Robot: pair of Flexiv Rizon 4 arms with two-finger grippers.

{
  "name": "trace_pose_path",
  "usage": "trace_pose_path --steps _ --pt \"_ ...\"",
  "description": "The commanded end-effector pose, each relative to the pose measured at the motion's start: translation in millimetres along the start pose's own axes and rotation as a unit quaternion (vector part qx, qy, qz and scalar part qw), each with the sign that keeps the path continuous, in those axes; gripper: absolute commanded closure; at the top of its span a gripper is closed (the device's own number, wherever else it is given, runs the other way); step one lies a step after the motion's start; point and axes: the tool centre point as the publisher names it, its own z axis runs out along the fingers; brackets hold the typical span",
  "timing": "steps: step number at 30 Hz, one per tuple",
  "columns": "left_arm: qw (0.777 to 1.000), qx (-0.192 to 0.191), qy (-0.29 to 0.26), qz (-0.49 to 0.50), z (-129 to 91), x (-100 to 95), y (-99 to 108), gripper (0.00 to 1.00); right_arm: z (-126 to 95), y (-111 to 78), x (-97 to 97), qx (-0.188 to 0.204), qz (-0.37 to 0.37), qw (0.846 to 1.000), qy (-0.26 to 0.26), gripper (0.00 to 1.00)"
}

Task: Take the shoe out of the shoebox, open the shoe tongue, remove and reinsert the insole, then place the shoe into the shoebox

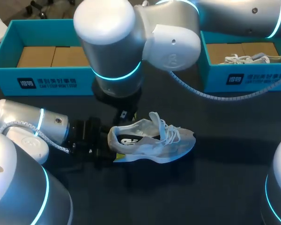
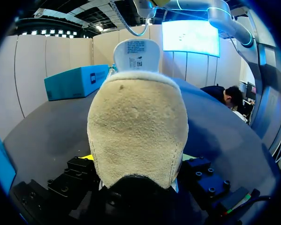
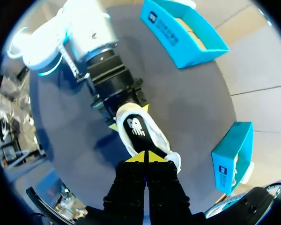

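Observation:
A grey and white shoe point(image 1: 150, 140) stands upright on the dark table, toe pointing right and tongue point(image 1: 155, 118) raised. My left gripper point(image 1: 113, 146) comes in low from the left and clasps the heel, one yellow-tipped finger on each side. In the left wrist view the beige heel point(image 2: 138, 136) fills the space between those fingers, with the labelled tongue point(image 2: 136, 51) behind it. My right gripper point(image 3: 146, 157) is shut, tips together, above the shoe point(image 3: 136, 131) near its opening. It does not touch the shoe. In the head view it point(image 1: 125, 115) shows under my right arm's elbow.
An open blue shoebox point(image 1: 47, 79) with a cardboard insert stands at the back left. A second blue shoebox point(image 1: 243, 77) at the back right holds another shoe point(image 1: 253, 58). My right arm's big elbow hangs over the middle of the table.

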Motion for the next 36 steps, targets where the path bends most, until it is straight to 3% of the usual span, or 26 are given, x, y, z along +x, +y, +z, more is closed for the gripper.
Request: trace_pose_path --steps 1,9,12,13,14,29,36 --pt "1.0 -0.001 0.0 0.0 2.0 -2.7 2.3 1.0 12.4 2.4 -3.6 0.007 -0.016 1.0 0.016 1.0" --pt "1.0 -0.001 0.0 0.0 2.0 -2.7 2.3 1.0 38.0 1.2 0.7 0.015 -0.044 0.998 0.04 1.0" --pt "1.0 -0.001 0.0 0.0 2.0 -2.7 2.3 1.0 47.2 -2.4 2.1 -0.016 -0.064 0.998 0.023 1.0" --pt "1.0 -0.001 0.0 0.0 2.0 -2.7 2.3 1.0 49.3 -2.3 2.1 -0.006 -0.081 0.997 0.018 1.0" --pt "1.0 -0.001 0.0 0.0 2.0 -2.7 2.3 1.0 51.0 -4.2 2.0 0.036 -0.096 0.995 0.019 1.0" --pt "1.0 -0.001 0.0 0.0 2.0 -2.7 2.3 1.0 51.0 -4.2 2.0 0.036 -0.096 0.995 0.019 1.0" --pt "1.0 -0.001 0.0 0.0 2.0 -2.7 2.3 1.0 70.6 -6.7 1.6 0.028 -0.097 0.994 0.033 1.0"
